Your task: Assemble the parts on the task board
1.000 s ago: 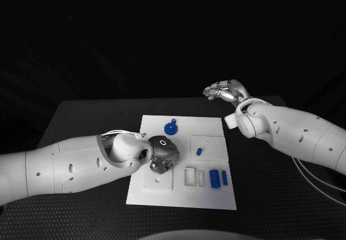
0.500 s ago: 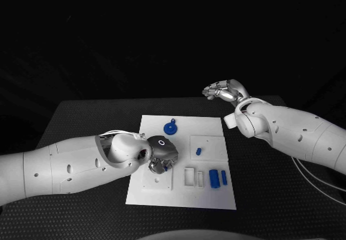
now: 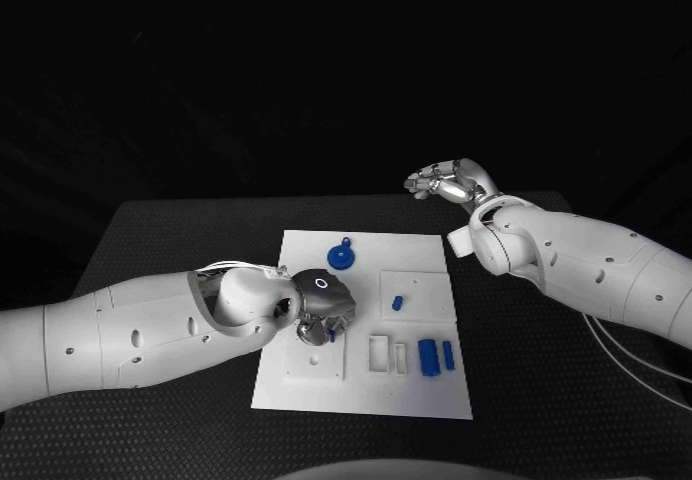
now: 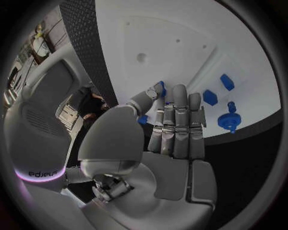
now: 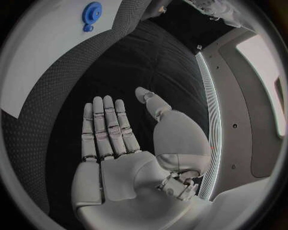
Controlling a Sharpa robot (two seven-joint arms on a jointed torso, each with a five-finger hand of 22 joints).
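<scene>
Over the left half of the task board [image 3: 361, 380] the left hand [image 3: 320, 318] is down low, and the left wrist view shows a small blue part [image 4: 161, 89] nipped between thumb and fingertips, a second glimpse of blue [image 4: 142, 120] showing by the thumb; I can't tell if that is one piece or two. Just right of centre, beyond the board's far edge, the right hand [image 3: 450, 183] hangs idle above the table [image 3: 173, 240]; its own wrist view has it flat, fingers straight and apart, nothing in it.

Progress looks early to me. A round blue gear [image 3: 342, 257] lies near the board's far edge, a little blue peg [image 3: 398, 301] sits mid-board, and two blue blocks [image 3: 436, 357] lie beside the pale slots [image 3: 387, 355] at the near right. None plainly reads as seated, so most fitting seems still ahead.

The head view shows just a tip of blue in the pinch; the left wrist camera reveals more of it, plus the gear [image 4: 229, 120] and blocks [image 4: 217, 90] beyond the fingers. The right wrist camera catches the gear [image 5: 91, 11] from across the board
</scene>
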